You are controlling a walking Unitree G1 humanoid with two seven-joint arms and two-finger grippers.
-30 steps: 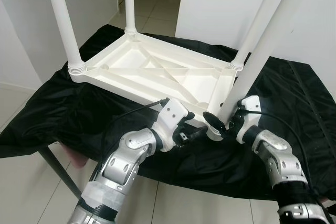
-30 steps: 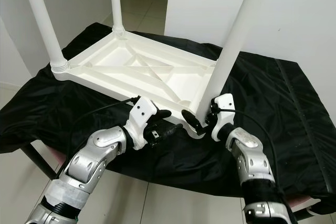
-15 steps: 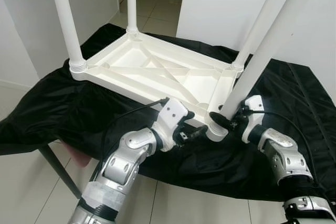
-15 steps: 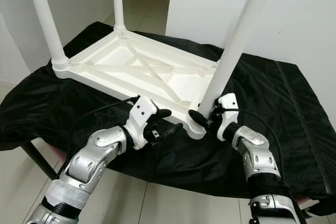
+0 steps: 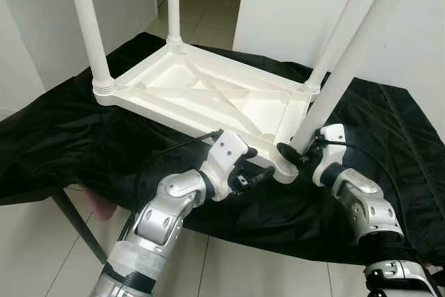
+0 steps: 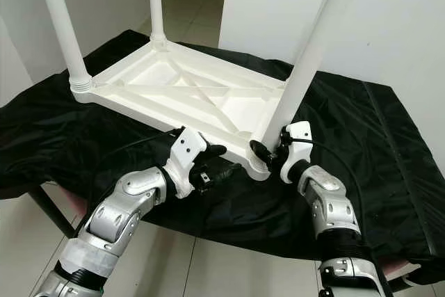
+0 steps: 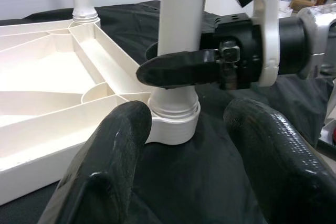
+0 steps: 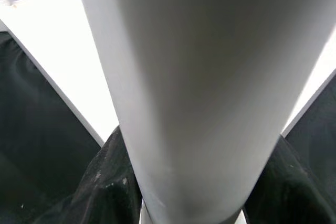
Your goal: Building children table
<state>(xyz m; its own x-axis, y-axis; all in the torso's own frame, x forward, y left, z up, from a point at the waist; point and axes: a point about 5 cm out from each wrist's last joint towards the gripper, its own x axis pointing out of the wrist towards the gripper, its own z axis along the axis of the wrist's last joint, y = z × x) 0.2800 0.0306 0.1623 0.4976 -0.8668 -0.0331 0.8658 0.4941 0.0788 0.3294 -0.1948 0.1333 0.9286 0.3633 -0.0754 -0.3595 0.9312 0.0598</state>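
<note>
Upturned white table top point(image 5: 201, 95) lies on black-draped counter point(image 5: 83, 151). Right gripper point(image 7: 173, 72) clenched on fourth leg point(image 5: 334, 88) just above its corner socket; left gripper point(image 5: 259, 177) released beside it. Plastic looks light, stiff, slick: grip low.

A table covered by a crinkled black cloth point(image 5: 83, 144) carries the work; one dark metal leg point(image 5: 73, 224) shows below its near left corner, standing on a pale tiled floor point(image 5: 28, 241). Directly on the cloth lies a white plastic children's table point(image 5: 208, 99), upside down, its ribbed underside facing up, reaching from the far left corner toward the near edge.
</note>
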